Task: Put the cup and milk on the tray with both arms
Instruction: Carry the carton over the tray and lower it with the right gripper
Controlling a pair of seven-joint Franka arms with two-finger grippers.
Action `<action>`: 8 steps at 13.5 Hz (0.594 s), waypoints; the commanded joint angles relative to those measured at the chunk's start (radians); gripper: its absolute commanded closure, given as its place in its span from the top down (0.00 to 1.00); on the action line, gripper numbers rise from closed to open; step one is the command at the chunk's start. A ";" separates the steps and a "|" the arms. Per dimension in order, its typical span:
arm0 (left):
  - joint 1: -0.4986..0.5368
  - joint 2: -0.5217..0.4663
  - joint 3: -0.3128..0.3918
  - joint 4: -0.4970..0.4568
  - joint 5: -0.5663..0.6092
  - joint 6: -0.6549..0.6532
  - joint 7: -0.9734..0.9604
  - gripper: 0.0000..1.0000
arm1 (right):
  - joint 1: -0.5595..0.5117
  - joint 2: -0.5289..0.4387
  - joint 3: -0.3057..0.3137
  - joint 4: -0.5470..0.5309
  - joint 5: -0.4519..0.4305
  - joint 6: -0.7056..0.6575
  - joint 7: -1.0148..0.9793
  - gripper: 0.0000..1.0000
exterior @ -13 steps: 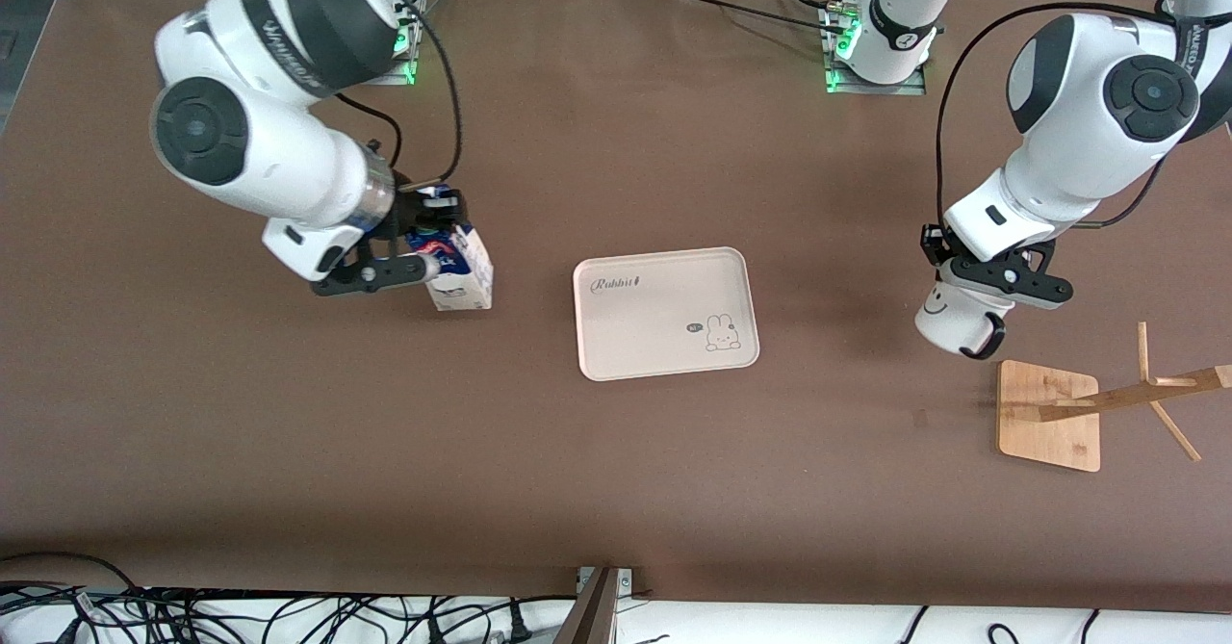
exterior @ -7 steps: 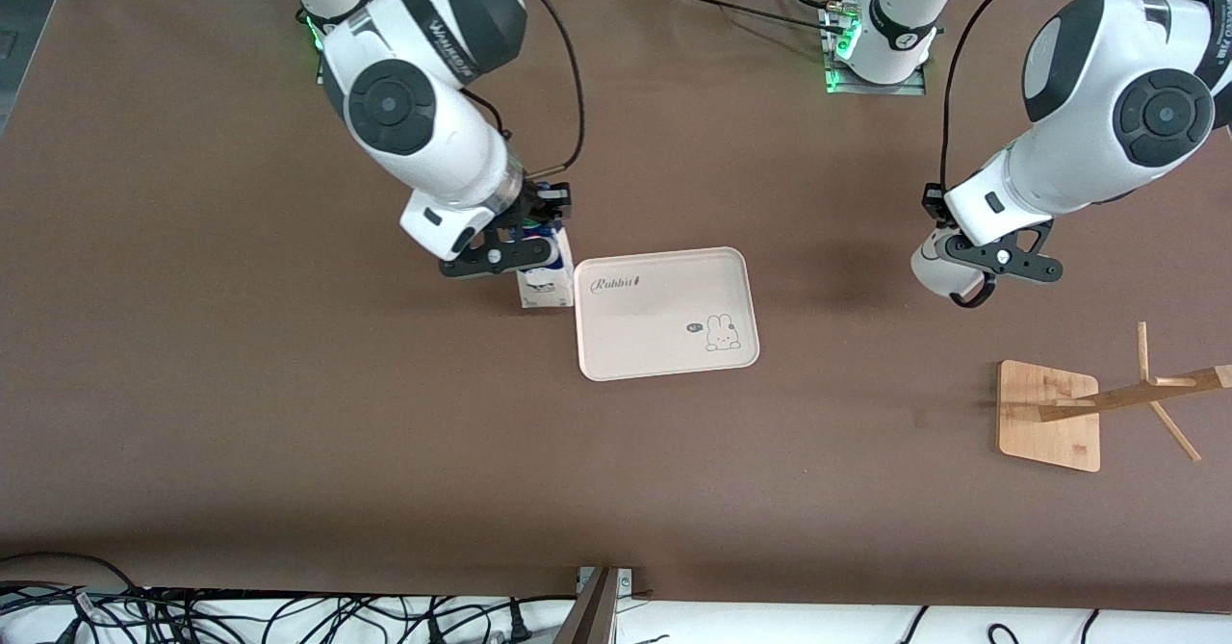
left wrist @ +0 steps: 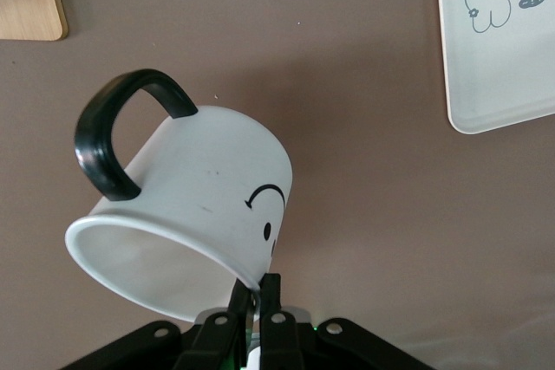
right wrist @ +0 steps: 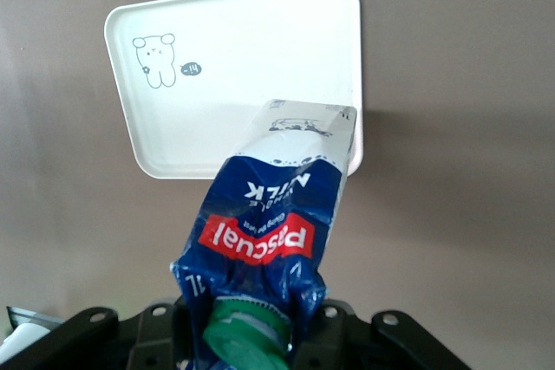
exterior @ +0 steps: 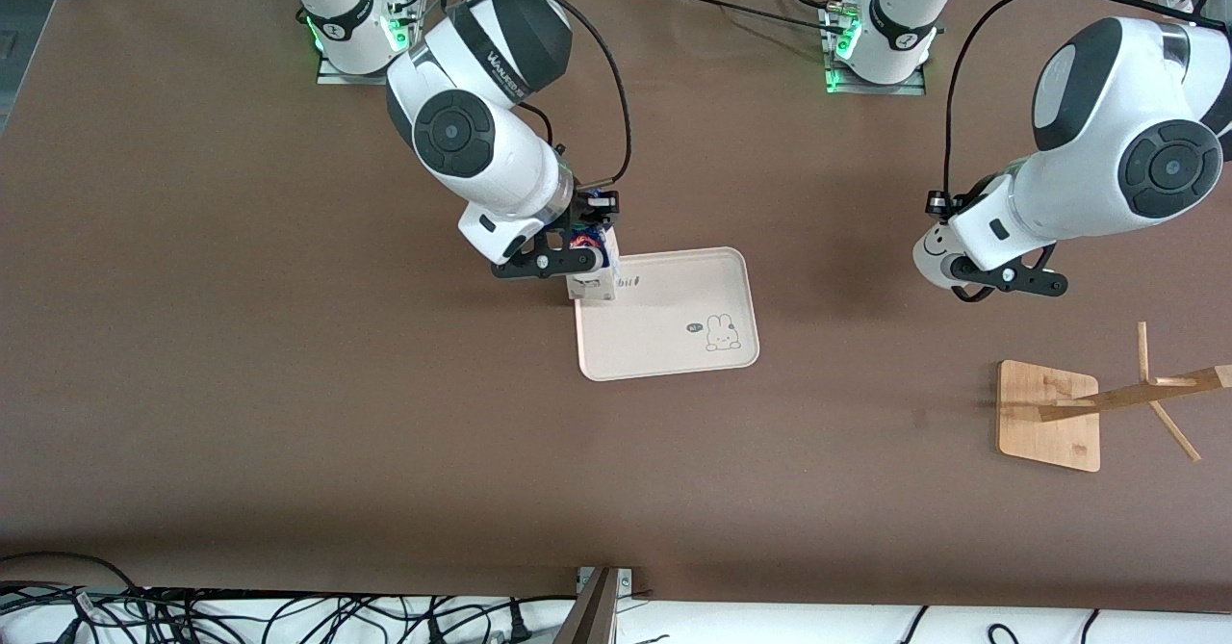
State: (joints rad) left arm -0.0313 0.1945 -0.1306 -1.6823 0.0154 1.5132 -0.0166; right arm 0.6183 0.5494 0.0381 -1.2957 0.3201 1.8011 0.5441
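My right gripper (exterior: 580,251) is shut on the milk (exterior: 594,273), a blue and white carton with a green cap (right wrist: 247,335), and holds it in the air over the tray's edge at the "Rabbit" lettering. The cream tray (exterior: 674,336) lies at mid-table; it also shows in the right wrist view (right wrist: 234,67). My left gripper (exterior: 972,273) is shut on the rim of the white smiley cup (exterior: 932,254) and holds it tilted above the table, between the tray and the left arm's end. In the left wrist view the cup (left wrist: 199,205) shows its black handle (left wrist: 113,132), and a tray corner (left wrist: 503,41).
A bamboo stand base (exterior: 1049,415) with a slanted wooden post (exterior: 1136,394) stands toward the left arm's end, nearer the front camera than the cup. Cables lie along the table's front edge.
My right arm has carried the milk from the right arm's end to over the tray's edge. My left arm has lifted the cup and drawn it away from the bamboo stand.
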 commanded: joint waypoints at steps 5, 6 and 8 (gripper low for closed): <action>-0.010 0.037 0.002 0.044 -0.037 -0.134 -0.132 0.00 | 0.038 0.125 -0.007 0.124 0.070 -0.023 0.007 0.40; -0.015 0.037 0.002 0.044 -0.041 -0.137 -0.155 0.00 | 0.043 0.135 -0.009 0.124 0.070 -0.025 0.005 0.40; -0.016 0.043 0.002 0.058 -0.052 -0.166 -0.164 0.00 | 0.043 0.155 -0.015 0.124 0.060 -0.034 -0.021 0.40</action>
State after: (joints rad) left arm -0.0396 0.2134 -0.1314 -1.6753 -0.0187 1.4005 -0.1536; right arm 0.6518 0.6716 0.0382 -1.2145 0.3691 1.7949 0.5409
